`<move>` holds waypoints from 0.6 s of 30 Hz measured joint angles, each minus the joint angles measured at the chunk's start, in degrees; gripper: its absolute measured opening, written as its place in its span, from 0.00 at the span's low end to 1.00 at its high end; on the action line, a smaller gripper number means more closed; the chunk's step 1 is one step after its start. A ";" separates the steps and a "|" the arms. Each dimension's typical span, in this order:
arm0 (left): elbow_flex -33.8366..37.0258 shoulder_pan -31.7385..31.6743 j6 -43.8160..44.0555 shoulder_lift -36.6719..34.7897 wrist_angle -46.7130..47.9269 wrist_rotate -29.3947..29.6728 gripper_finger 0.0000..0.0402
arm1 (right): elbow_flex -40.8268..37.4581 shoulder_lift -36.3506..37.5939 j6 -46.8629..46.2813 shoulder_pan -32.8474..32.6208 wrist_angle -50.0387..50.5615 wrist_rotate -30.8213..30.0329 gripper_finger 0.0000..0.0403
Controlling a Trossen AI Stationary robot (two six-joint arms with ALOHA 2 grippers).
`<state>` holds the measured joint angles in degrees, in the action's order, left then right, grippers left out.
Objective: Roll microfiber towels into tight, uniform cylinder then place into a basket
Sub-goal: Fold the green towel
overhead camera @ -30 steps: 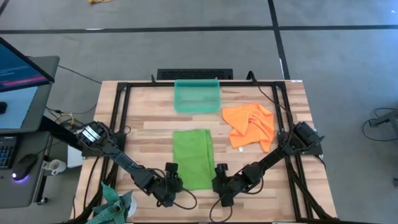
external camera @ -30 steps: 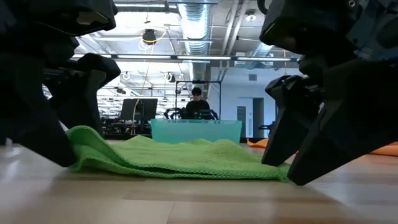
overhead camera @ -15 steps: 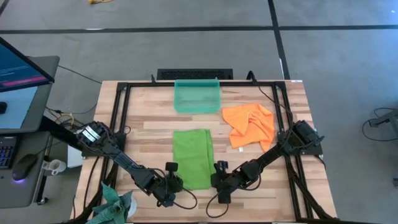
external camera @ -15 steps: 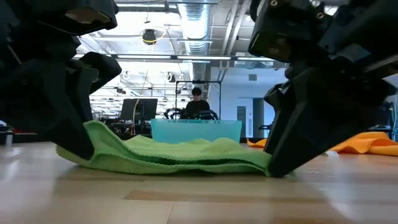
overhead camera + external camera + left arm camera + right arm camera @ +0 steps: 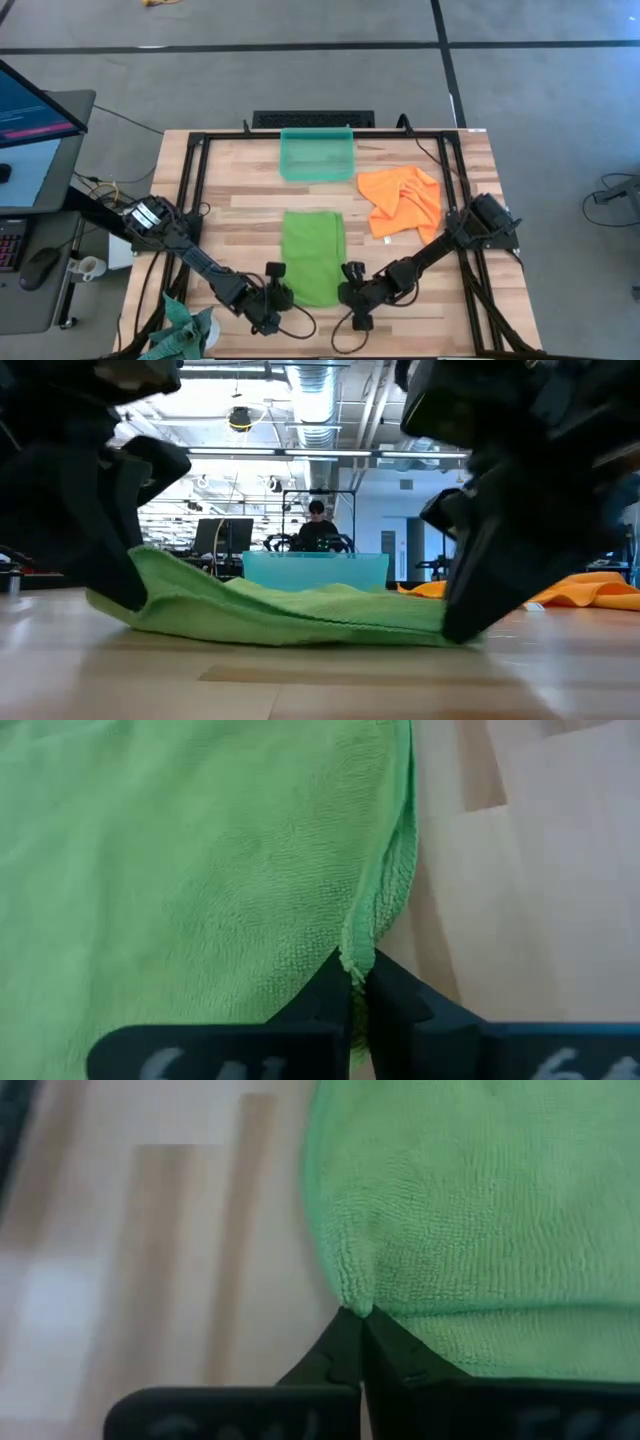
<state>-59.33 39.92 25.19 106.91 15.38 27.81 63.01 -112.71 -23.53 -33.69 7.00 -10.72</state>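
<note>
Low view: basket behind green towel

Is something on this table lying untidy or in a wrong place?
The orange towel lies crumpled beside the basket, not flat. A teal cloth hangs off the table's near left corner. The green towel looks in order: flat, each near corner pinched by the left gripper and right gripper.

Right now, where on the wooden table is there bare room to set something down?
Bare wood lies left of the lime green microfiber towel and translucent teal plastic basket. The right side holds the crumpled orange towel. The front edge is crowded: the left gripper and right gripper pinch the green towel's corners.
</note>
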 joint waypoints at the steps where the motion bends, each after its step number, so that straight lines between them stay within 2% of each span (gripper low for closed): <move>1: -0.59 0.25 -0.02 0.00 0.45 0.00 0.01 | 0.81 -0.02 0.02 -0.27 0.73 0.02 0.05; 6: -4.35 1.55 0.02 0.00 5.00 0.03 0.02 | 5.34 -0.02 0.10 -2.12 6.11 -0.19 0.02; 10: -7.45 2.89 -0.02 -0.02 8.22 0.15 0.01 | 8.87 0.01 0.15 -3.91 7.87 -0.52 0.03; 18: -14.89 6.10 0.04 -0.02 16.83 5.27 0.01 | 15.52 0.09 -0.01 -7.70 12.85 -0.55 0.01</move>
<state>-74.23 46.02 25.23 106.89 32.21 33.09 78.53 -112.62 -23.54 -41.39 19.85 -11.27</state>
